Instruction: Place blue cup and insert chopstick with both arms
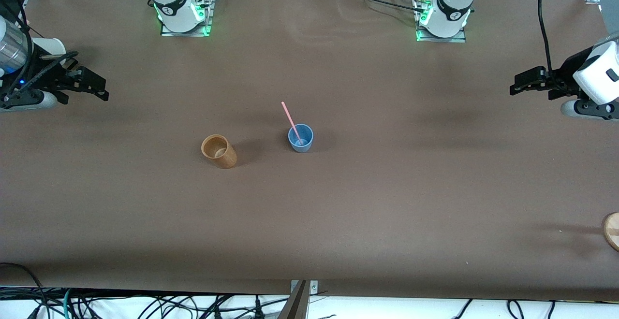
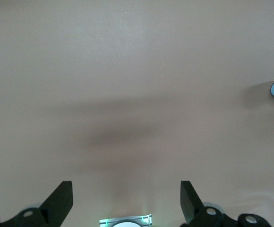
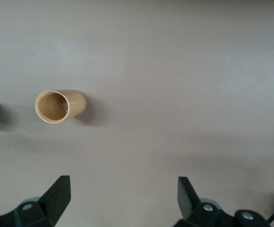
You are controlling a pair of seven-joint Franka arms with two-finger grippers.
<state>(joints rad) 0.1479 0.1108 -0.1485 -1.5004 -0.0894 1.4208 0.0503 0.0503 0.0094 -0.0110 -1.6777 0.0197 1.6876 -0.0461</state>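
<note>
Brown matte table [image 1: 338, 222] fills view. Tangled black cables [image 1: 145, 304] on white floor along near edge. Soft shadows across tabletop.

Brown table [image 1: 387, 203] with upright blue cup [image 1: 301, 138], brown cup [image 1: 219, 151] beside it, both mid-table.

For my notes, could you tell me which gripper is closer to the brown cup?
Right. The right gripper hangs at its own table end, closer to the brown cup; the left gripper hangs at the other end.
</note>
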